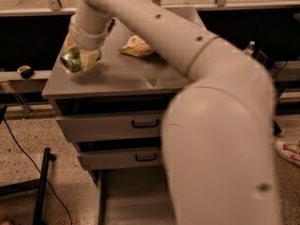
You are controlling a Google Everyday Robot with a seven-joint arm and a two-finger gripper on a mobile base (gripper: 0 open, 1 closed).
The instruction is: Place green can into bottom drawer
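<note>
My gripper (pixel 79 57) is at the upper left, over the left part of the cabinet top, and is shut on the green can (pixel 71 61). The can is lifted off the surface and tilted, its silver end facing down and left. The bottom drawer (pixel 123 198) is pulled open at the foot of the cabinet, a grey tray with a flat floor; my big white arm (pixel 220 139) hides its right part.
A crumpled snack bag (pixel 136 46) lies on the grey cabinet top (pixel 117 74). Two upper drawers with black handles (pixel 145 123) are shut. A clear bottle (pixel 251 48) stands at the right. A black stand (pixel 41 186) and cable lie on the floor at left.
</note>
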